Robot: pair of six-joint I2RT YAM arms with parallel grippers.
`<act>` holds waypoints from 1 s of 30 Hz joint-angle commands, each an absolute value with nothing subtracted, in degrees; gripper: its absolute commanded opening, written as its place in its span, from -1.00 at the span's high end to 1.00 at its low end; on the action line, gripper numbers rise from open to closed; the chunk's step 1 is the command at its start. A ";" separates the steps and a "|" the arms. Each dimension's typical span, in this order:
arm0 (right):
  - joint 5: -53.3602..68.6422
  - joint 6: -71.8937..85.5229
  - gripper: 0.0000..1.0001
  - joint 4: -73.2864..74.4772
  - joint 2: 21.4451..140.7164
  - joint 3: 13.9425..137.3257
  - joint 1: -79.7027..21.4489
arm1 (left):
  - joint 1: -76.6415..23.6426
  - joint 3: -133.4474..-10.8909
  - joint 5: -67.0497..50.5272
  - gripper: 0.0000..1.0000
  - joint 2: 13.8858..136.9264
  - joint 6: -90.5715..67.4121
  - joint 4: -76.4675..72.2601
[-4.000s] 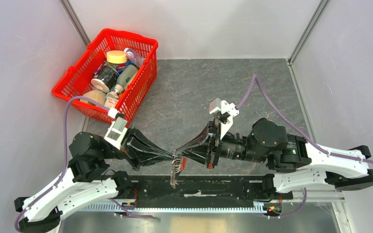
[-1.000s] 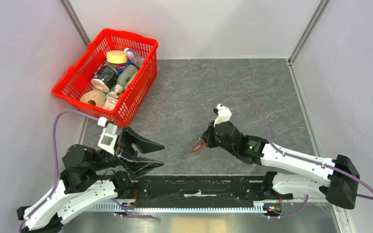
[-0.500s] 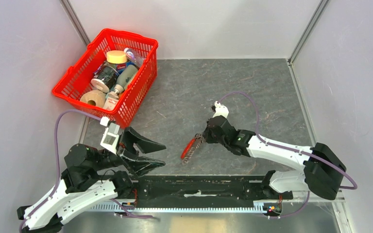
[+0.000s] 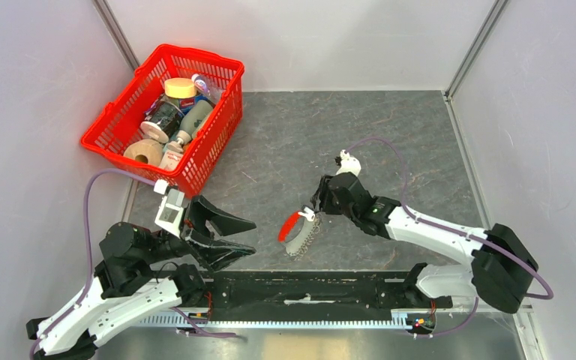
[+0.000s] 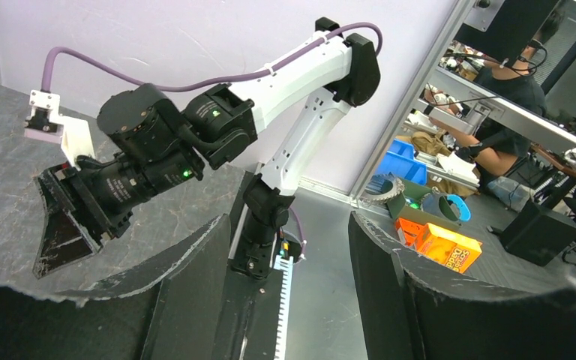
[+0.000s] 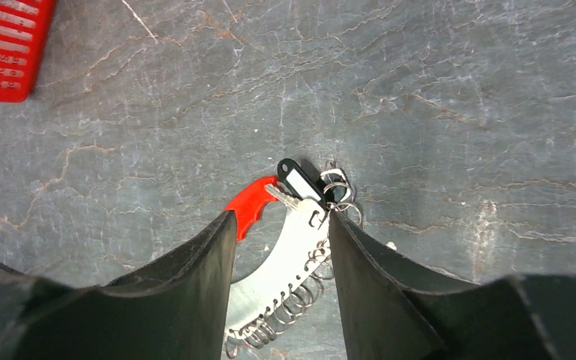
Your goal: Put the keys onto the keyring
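The keyring (image 4: 297, 234) lies flat on the bench (image 4: 390, 135), toward 6 o'clock from centre, below the parted fingers of the right tool (image 6: 281, 221). At its 9 o'clock, the left tool (image 4: 253, 237) gapes wide, empty

Red-tagged keyring (image 6: 274, 276), black-headed key (image 6: 294, 178) touching it

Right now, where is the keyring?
In the top view, the keyring lies on the grey table, near its front middle. It is under the open right claw, and the left claw is to its left.
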State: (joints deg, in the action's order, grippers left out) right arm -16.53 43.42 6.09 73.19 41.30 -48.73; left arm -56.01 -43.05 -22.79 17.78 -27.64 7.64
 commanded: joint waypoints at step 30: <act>-28.53 32.02 -0.94 34.00 37.34 51.14 -48.35 | -55.95 -48.40 -1.55 -0.74 21.97 -26.06 21.88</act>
State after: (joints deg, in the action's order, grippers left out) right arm -22.79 34.96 28.16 40.80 47.00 -48.51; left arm -56.01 -45.71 -7.81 21.19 -27.49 19.16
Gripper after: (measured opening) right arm 0.968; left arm 0.867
